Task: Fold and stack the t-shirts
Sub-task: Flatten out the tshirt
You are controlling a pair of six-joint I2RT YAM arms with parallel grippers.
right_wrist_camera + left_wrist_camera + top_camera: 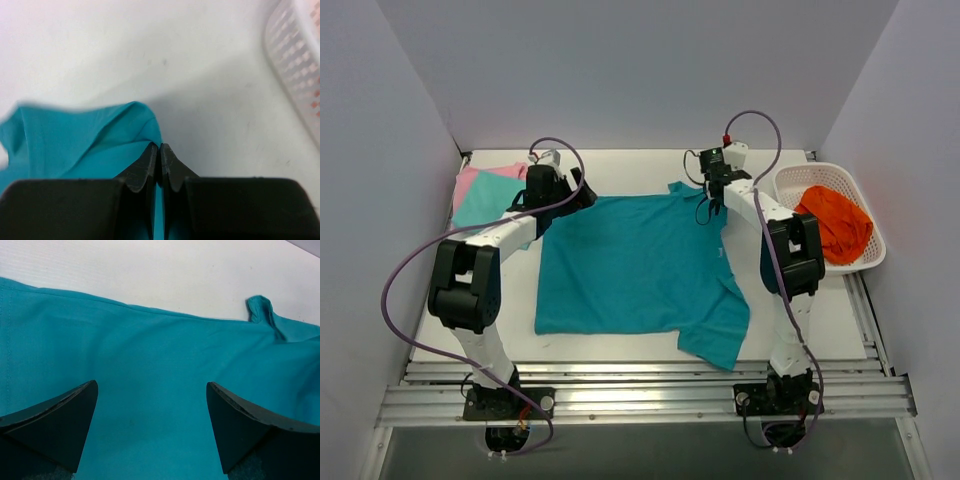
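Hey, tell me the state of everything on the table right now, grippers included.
teal t-shirt: spread flat, unfolded, far-right edge pinched
right gripper: shut on the teal t-shirt
left gripper: open, over its far-left part
aqua t-shirt: folded, top of far-left stack
pink t-shirt: folded, underneath
basket: upright, holding orange cloth

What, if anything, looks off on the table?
The deep teal t-shirt isn't flat: its far-right corner is bunched where the right gripper pinches it, and its near-right sleeve splays out crookedly. An orange cloth lies crumpled in the white basket.
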